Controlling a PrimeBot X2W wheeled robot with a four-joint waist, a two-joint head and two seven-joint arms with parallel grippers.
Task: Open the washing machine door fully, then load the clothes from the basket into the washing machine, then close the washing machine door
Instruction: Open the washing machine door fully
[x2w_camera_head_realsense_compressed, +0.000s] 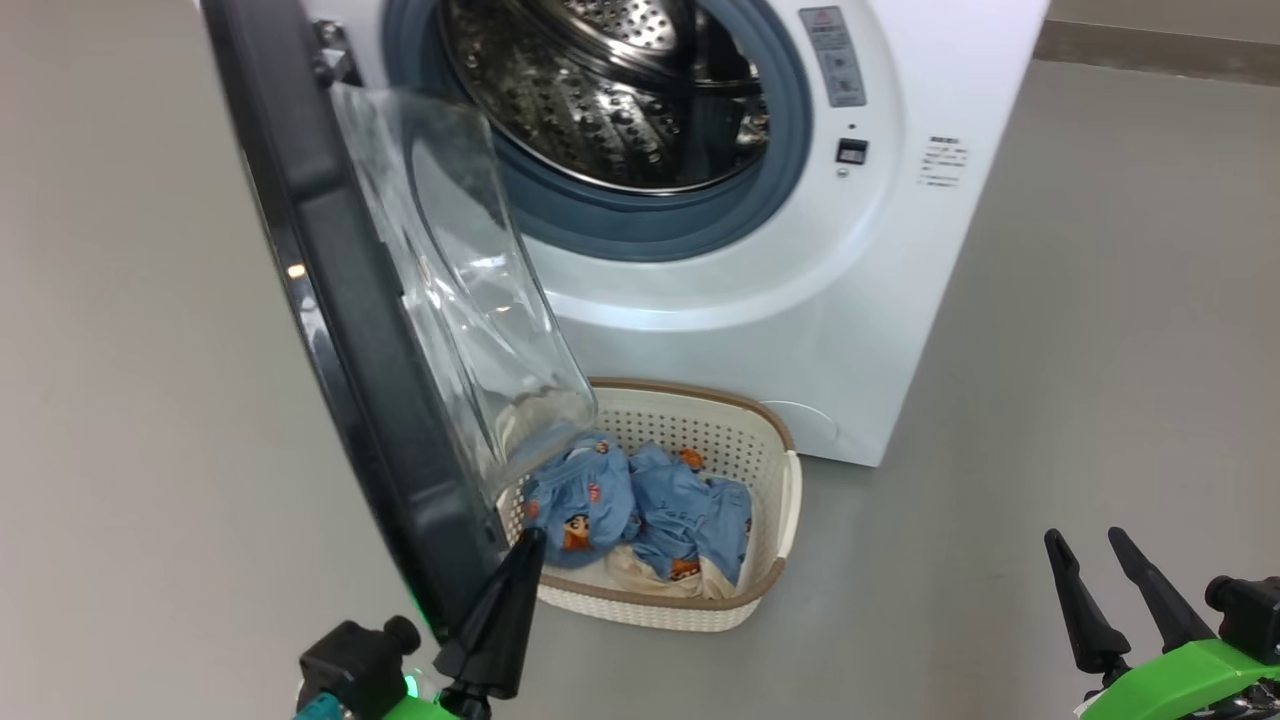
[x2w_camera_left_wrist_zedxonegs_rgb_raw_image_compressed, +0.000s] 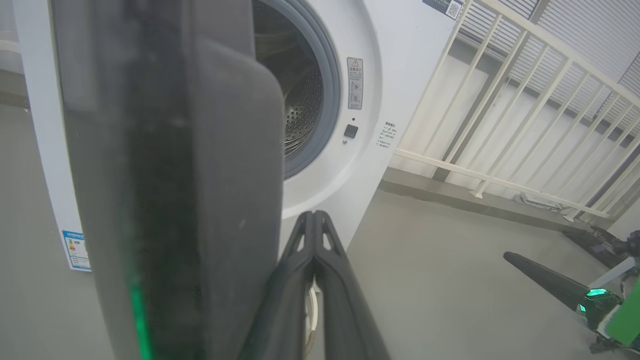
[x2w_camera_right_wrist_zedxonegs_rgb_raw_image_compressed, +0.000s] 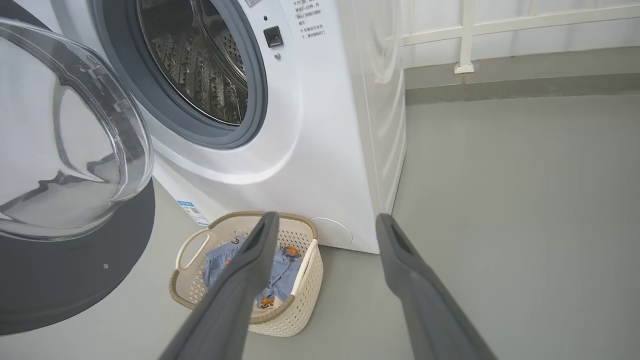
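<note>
Pressed together and holding nothing, the left gripper (x2w_camera_head_realsense_compressed: 528, 548) points its dark fingers up just beside the lower edge of the washing machine door (x2w_camera_head_realsense_compressed: 340, 300); whether they touch it cannot be told. Over the grey floor (x2w_camera_head_realsense_compressed: 1100, 350), well apart from the door, the right gripper (x2w_camera_head_realsense_compressed: 1083, 540) has its jaws spread and empty. The door stands swung out to the left of the washing machine (x2w_camera_head_realsense_compressed: 850, 300). Below the drum (x2w_camera_head_realsense_compressed: 600, 90), the basket (x2w_camera_head_realsense_compressed: 772, 572) sits on the floor against the machine's front, holding the clothes (x2w_camera_head_realsense_compressed: 680, 510).
</note>
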